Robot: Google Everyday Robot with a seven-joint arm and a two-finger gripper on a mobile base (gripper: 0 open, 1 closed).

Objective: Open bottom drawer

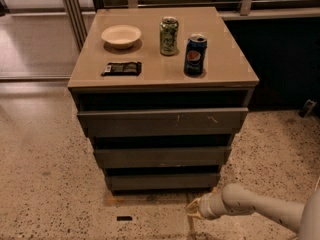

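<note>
The bottom drawer (162, 181) is the lowest, narrowest dark grey front of the tan-topped cabinet (165, 76). It is plain and sits recessed under the two fronts above it. My gripper (193, 208) is at the end of the pale arm that reaches in from the lower right. It is low over the floor, just in front of and below the drawer's right half, and not touching it.
On the cabinet top are a white bowl (121, 35), a green can (169, 35), a blue Pepsi can (195, 55) and a dark packet (121, 68). The widest, scratched top front (162, 121) juts out furthest. A small dark object (124, 218) lies on the speckled floor.
</note>
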